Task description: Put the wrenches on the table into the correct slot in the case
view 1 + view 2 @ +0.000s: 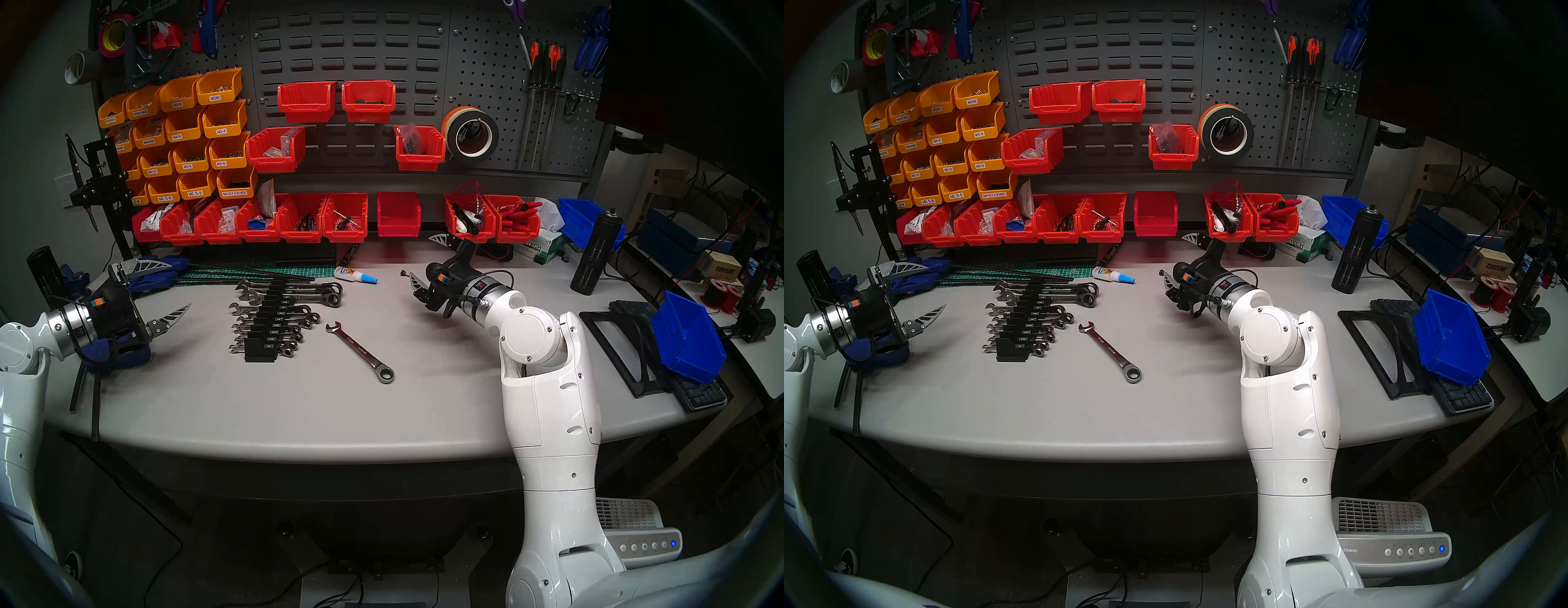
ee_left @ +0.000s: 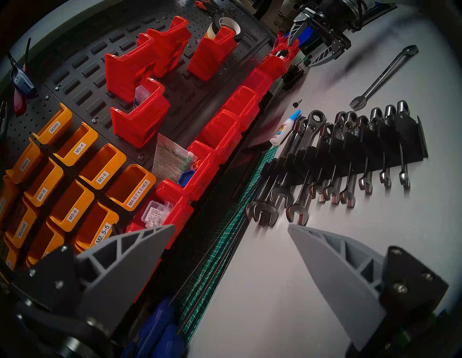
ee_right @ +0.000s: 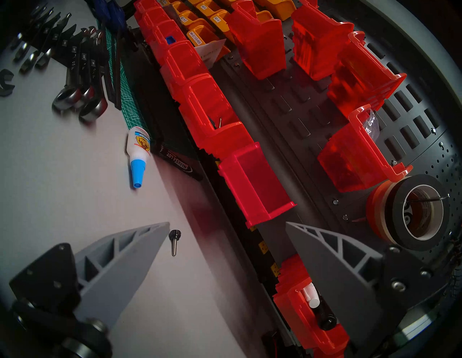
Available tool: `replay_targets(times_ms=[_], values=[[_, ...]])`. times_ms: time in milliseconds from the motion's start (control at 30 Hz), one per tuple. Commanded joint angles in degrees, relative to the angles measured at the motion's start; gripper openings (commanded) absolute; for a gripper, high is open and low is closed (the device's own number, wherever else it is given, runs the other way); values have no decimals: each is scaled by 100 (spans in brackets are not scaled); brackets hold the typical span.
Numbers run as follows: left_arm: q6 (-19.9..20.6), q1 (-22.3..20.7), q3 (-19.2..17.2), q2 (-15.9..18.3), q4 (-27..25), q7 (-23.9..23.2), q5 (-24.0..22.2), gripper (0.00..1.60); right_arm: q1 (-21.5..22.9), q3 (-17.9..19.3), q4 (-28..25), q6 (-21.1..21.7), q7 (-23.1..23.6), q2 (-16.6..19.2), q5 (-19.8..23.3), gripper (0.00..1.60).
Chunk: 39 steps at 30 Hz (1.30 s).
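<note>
One loose chrome wrench (image 1: 359, 352) (image 1: 1110, 351) lies diagonally on the grey table, open jaw toward the back, ratchet ring toward the front. Just left of it stands the black stepped case (image 1: 259, 354) (image 1: 1011, 354) with several wrenches in its grooves. In the left wrist view the case (image 2: 410, 140) and the loose wrench (image 2: 382, 77) lie ahead. My left gripper (image 1: 178, 285) (image 2: 231, 226) hovers open and empty, left of the case. My right gripper (image 1: 418, 257) (image 3: 227, 223) hangs open and empty to the right of the wrench, pointing at the back bins.
A glue bottle (image 1: 355, 275) and a small black-headed screw (image 3: 174, 241) lie behind the wrench. A green cutting mat (image 1: 271, 269) and a row of red bins (image 1: 305, 216) line the back. A blue bin (image 1: 687, 339) and a keyboard (image 1: 695, 392) sit far right.
</note>
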Motion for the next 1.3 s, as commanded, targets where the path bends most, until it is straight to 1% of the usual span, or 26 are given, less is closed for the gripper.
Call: replay_targets(times_ms=[0,333,467,800,1267], values=[[-2,-102,-94,65,-63,33,-56,160,127,-6,-175,-13,-69,-28,21,160],[-3,-103,-94,64,-63,32,-54,160,215,154,-49,-206,-41,49,259,160],[-3,-103,-94,64,-63,32,-53,160,227,201,5,-407,-12,75,445,160],[-4,-103,-94,63,-63,32,-51,160,277,101,107,-696,92,41,701,160],[-4,-104,-94,62,-63,32,-48,160,412,29,116,-890,175,15,925,160]])
